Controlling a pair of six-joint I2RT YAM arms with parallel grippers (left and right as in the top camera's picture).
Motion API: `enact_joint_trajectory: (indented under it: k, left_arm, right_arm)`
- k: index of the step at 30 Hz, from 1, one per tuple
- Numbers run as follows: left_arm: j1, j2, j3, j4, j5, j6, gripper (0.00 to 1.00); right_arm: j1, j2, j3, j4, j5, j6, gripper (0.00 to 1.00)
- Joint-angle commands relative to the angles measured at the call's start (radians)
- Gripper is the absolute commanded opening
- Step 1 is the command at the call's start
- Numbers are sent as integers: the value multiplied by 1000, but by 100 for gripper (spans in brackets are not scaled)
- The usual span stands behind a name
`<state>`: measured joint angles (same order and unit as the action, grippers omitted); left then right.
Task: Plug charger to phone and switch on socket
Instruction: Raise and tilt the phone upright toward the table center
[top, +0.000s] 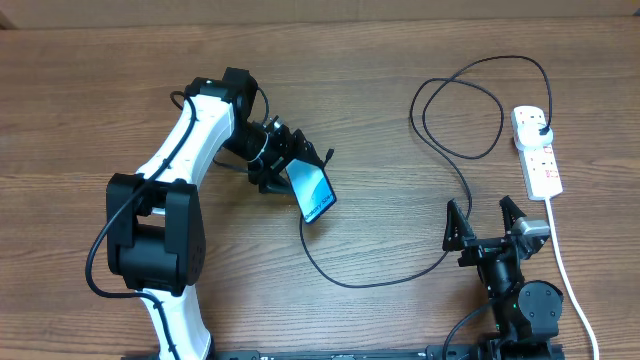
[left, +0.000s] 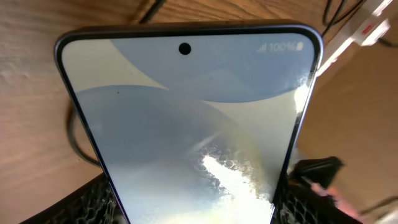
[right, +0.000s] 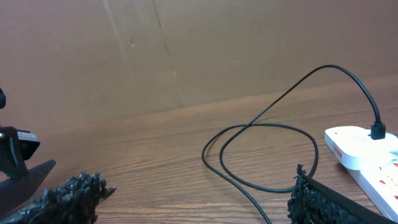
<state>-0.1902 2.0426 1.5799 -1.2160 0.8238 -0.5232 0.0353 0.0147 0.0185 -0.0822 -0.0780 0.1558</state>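
My left gripper (top: 300, 165) is shut on the phone (top: 314, 192), holding it tilted above the table with its light blue screen lit; the phone fills the left wrist view (left: 186, 124). The black charger cable (top: 440, 140) runs from a loose end behind the phone in loops across the table to its black plug (top: 541, 130), which sits in the white socket strip (top: 537, 152) at the right. My right gripper (top: 484, 224) is open and empty, well above the table left of the strip. The right wrist view shows the cable loop (right: 261, 152) and the strip (right: 367, 152).
The strip's thick white cord (top: 570, 280) runs down the right side past my right arm (top: 520, 290). The left arm's white body (top: 180, 170) spans the table's left half. A brown wall stands behind the table in the right wrist view.
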Motion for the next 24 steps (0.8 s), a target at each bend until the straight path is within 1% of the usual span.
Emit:
enact_joint_trajectory:
  k: [1, 3, 6, 12, 20, 24]
  left_arm:
    - [-6, -3, 26, 0, 144, -118, 54]
    - [-6, -3, 26, 12, 193, -137, 53]
    - [-6, -3, 26, 21, 204, -160, 53]
    - [-6, -3, 26, 25, 222, -166, 53]
    - [-6, -3, 26, 24, 358, -166, 53]
    - [-6, -3, 26, 21, 426, -174, 49]
  right_arm:
    - [4, -11, -11, 5, 6, -4, 100]
    - [4, -11, -11, 5, 6, -4, 100]
    - [4, -11, -11, 5, 6, -4, 100]
    - [4, -11, -11, 5, 6, -4, 100]
    - [4, -11, -11, 4, 6, -4, 100]
    - [4, -11, -11, 5, 6, -4, 100]
